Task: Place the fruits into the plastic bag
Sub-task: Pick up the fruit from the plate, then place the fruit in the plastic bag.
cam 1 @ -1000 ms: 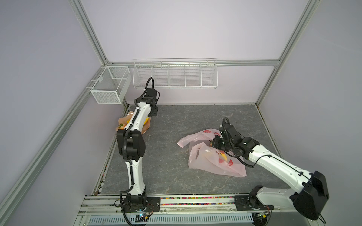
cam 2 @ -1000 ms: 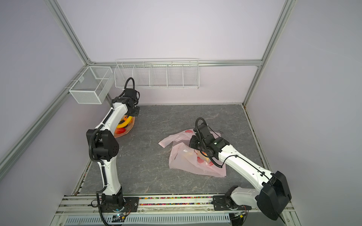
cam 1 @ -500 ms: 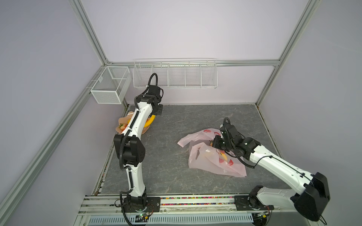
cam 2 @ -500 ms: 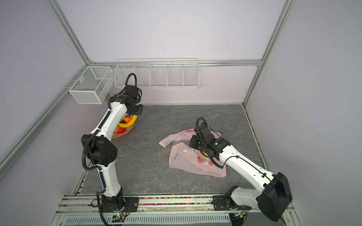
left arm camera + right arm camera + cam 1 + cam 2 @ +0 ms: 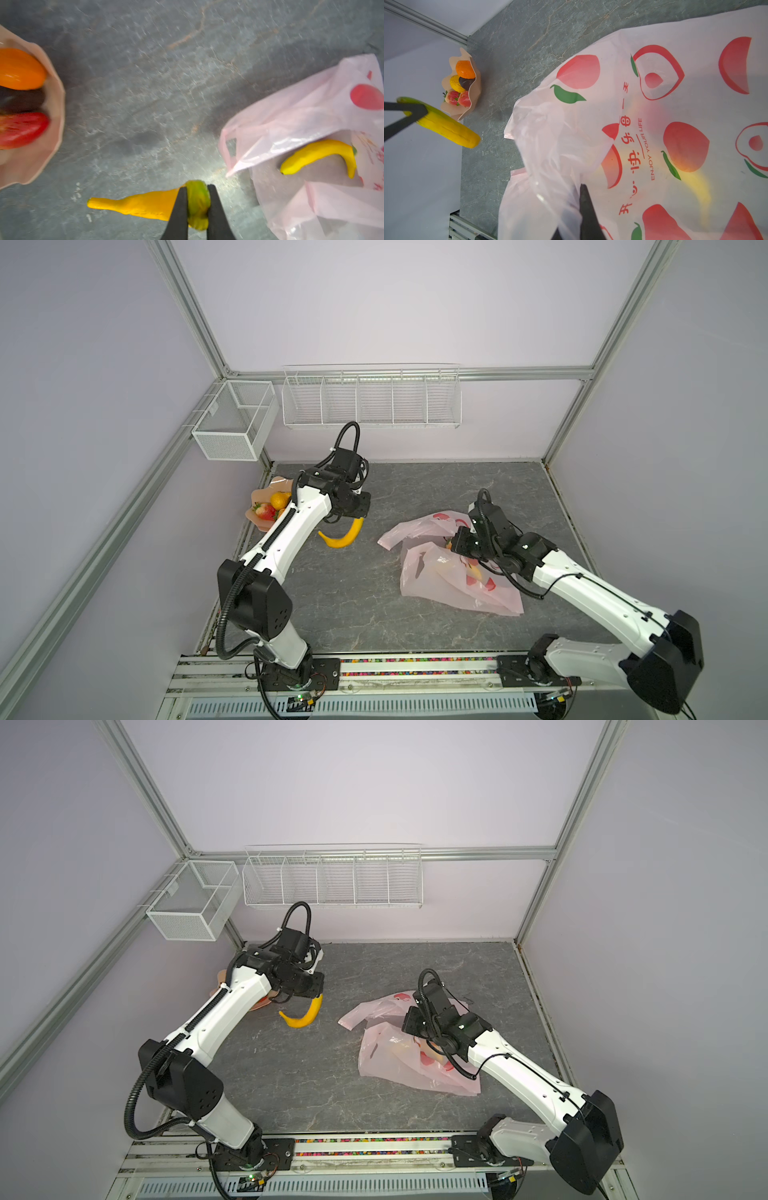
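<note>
1. Two bananas show: the held banana (image 5: 343, 536) hangs by its green stem, pinched between the closed left jaws, over the table (image 5: 374, 605) between dish (image 5: 476, 89) and plastic bag (image 5: 436, 585).
2. The second banana (image 5: 318, 154) lies inside the bag's open mouth.
3. The right jaws are closed on the bag's upper film.

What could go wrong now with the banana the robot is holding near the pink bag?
The left gripper pinches the banana only by its green stem end, so it might swing or slip out onto the table. The right gripper holds just a pinch of thin film on the plastic bag; if that slips, the mouth could sag shut and the banana would miss.
</note>
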Available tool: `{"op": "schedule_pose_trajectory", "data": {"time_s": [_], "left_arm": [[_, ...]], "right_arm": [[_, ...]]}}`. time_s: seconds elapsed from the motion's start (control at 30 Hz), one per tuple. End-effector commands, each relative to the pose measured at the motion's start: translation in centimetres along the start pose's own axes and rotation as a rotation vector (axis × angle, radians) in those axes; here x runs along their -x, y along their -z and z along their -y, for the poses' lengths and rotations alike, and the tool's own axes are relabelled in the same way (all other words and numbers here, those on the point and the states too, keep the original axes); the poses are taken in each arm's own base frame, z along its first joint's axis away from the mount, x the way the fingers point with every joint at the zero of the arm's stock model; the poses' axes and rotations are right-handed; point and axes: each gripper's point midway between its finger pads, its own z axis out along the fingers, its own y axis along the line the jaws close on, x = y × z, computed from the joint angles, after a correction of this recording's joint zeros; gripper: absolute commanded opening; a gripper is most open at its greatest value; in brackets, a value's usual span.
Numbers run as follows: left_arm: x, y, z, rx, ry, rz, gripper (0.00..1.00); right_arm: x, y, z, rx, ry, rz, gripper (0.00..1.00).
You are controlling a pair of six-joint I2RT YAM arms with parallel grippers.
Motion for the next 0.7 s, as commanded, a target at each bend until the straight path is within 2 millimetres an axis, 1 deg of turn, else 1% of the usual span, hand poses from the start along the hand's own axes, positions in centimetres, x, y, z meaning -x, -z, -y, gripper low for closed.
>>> {"op": "schedule_pose_trajectory", "data": {"time_s": [0.0,0.07,0.2,0.3,0.47,0.67], "left_arm": [[-1.8,-0.1,3.7,-0.109,0.020,-0.028,0.00],[-2.7,-0.4,5.2,-0.165,0.038,-0.043,0.00],[-3.5,-1.1,7.9,-0.245,0.045,-0.049,0.01],[-3.7,-2.1,9.0,-0.249,0.031,-0.072,0.00],[-2.2,-3.1,10.5,-0.280,0.036,-0.053,0.00],[-0.8,-4.3,12.2,-0.316,0.022,-0.060,0.00]], "right_arm": [[-0.3,0.4,0.1,0.007,0.006,-0.004,0.06],[-0.3,0.4,0.1,0.008,0.005,-0.005,0.06],[-0.4,0.3,0.0,0.014,0.007,-0.011,0.06],[-0.4,0.2,-0.1,0.019,0.007,-0.013,0.06],[-0.5,0.3,-0.2,0.023,0.007,-0.016,0.06],[-0.6,0.4,-0.1,0.025,0.003,-0.015,0.06]]}}
